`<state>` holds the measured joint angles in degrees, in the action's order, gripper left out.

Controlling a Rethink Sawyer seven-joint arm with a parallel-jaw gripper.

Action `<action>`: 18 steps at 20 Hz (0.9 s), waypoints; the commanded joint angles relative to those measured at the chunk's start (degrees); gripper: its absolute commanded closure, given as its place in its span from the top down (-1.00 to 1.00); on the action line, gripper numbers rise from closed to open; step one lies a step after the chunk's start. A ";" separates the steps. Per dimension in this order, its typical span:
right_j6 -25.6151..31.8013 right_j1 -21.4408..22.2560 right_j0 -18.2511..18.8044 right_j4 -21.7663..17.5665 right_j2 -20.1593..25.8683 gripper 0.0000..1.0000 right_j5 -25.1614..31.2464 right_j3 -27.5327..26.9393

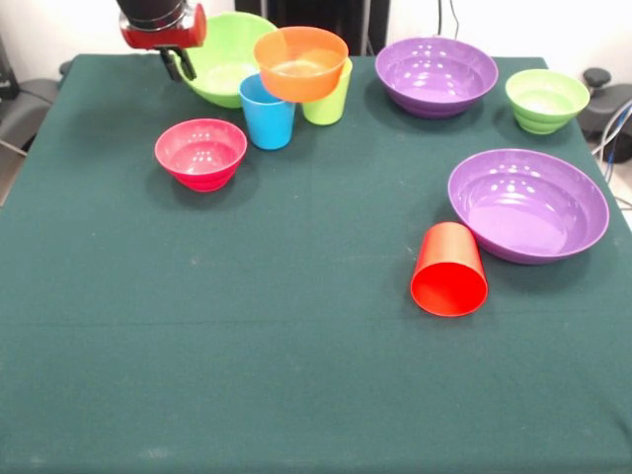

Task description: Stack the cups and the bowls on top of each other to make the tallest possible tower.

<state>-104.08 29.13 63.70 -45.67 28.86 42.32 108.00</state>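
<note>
The gripper (179, 65) hangs at the far left, just over the left rim of the large lime green bowl (229, 61). An orange bowl (301, 61) sits tilted on the rims of the sky blue cup (267, 117) and the lime green cup (331, 101); this is the only tower in view. In front of them a pink bowl (200, 152) stands alone. A red cup (449, 269) lies on its side, mouth toward the camera, touching a large purple bowl (528, 203). At the back stand a second purple bowl (436, 74) and a small green bowl (546, 99).
A dark green cloth (247, 375) covers the table. Its nearest third holds no objects. Dark equipment and cables show past the table's right edge (607, 109).
</note>
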 commanded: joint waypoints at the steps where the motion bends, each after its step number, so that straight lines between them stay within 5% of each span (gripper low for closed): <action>1: 9.00 -0.85 -2.80 -5.10 1.62 -1.00 -2.60 -3.32; 8: 10.91 -1.77 -2.53 -3.93 2.54 -1.00 -0.85 -4.33; 14: 19.19 -4.72 -2.06 0.30 3.90 -1.00 11.27 -8.24; 18: 20.53 -4.11 -0.23 0.65 5.05 -1.00 12.56 -7.03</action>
<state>-103.25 27.83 64.12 -44.43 30.22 50.23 106.60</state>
